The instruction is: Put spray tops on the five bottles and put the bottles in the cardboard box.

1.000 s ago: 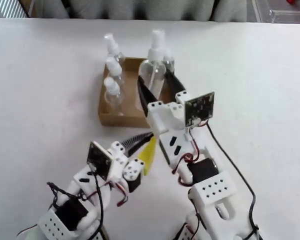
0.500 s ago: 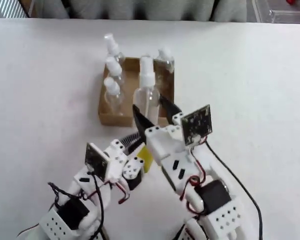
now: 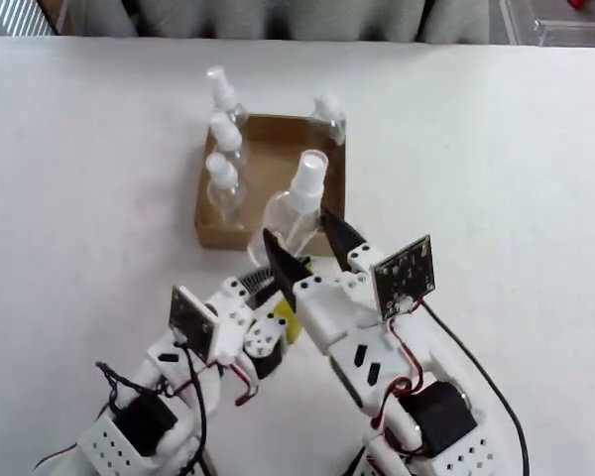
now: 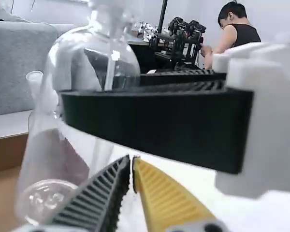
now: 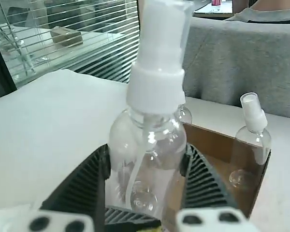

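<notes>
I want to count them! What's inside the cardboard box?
Small bottles stand along the cardboard box's left wall, another bottle at its far right corner. The right gripper's big bottle hides the near part.

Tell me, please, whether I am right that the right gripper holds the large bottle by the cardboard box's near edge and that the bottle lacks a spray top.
Not quite: the right wrist view shows a white spray top on the large bottle. The rest holds: the right gripper grips it by the cardboard box's near edge.
</notes>
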`<act>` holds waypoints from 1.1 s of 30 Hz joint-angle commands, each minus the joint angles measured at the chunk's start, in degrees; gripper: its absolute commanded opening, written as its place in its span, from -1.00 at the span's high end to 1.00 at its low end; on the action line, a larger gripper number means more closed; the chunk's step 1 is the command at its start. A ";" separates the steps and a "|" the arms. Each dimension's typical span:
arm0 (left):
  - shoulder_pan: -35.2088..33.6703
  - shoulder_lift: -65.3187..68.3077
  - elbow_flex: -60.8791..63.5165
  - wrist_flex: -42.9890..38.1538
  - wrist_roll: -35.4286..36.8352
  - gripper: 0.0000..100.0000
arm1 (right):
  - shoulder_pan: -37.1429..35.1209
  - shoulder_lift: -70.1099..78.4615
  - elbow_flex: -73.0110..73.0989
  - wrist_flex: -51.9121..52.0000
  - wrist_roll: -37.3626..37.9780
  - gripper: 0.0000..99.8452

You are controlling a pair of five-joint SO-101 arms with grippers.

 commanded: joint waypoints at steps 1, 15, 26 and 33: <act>-1.89 -0.48 -0.35 1.23 0.18 0.96 | 2.95 2.95 -3.43 -4.97 -0.26 0.97; -33.54 -0.48 -10.37 25.67 -11.16 0.96 | 13.85 29.85 -3.43 -29.76 -0.62 0.97; -44.62 -0.48 -0.09 26.99 -11.34 0.96 | 16.66 52.44 -3.43 -51.91 -0.18 0.97; -48.48 -0.48 -0.09 27.16 -11.69 0.96 | 16.66 64.75 -3.69 -65.80 0.26 0.97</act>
